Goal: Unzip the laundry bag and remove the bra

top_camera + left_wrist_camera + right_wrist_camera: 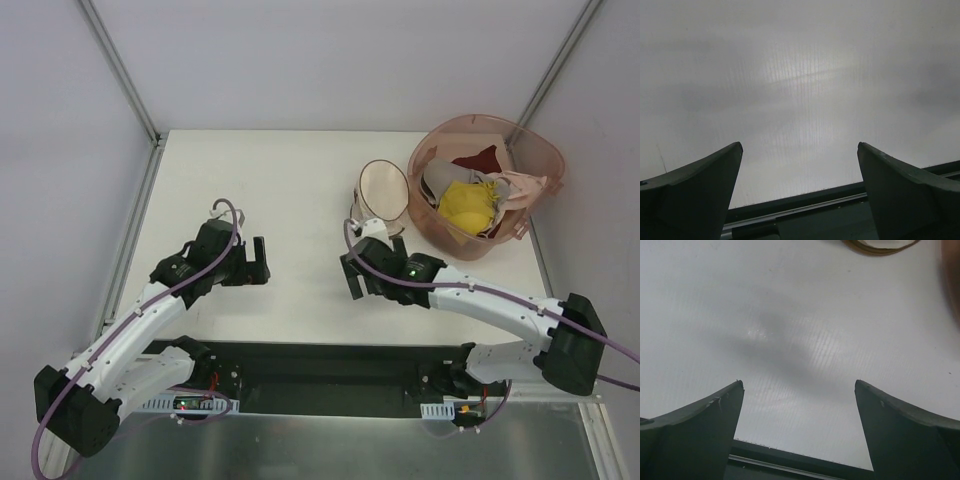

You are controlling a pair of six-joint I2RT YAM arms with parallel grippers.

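Note:
The laundry bag (pixel 383 190), a small cream mesh pouch with brown trim, lies on the white table (pixel 270 180) just left of the pink basket. Only its brown edge (pixel 880 246) shows at the top of the right wrist view. The bra is hidden. My right gripper (pixel 352 277) (pixel 799 385) hovers open over bare table, a short way in front of the bag, with nothing between its fingers. Further left, my left gripper (pixel 262 262) (pixel 800 147) is also open and empty above the table, well apart from the bag.
A large pink translucent basket (pixel 540 150) stands at the back right, touching the bag. It holds a yellow garment (pixel 468 205), a dark red cloth (pixel 480 160) and a pale cloth draped over its rim. The table's dark near edge (pixel 320 360) lies just in front of both grippers.

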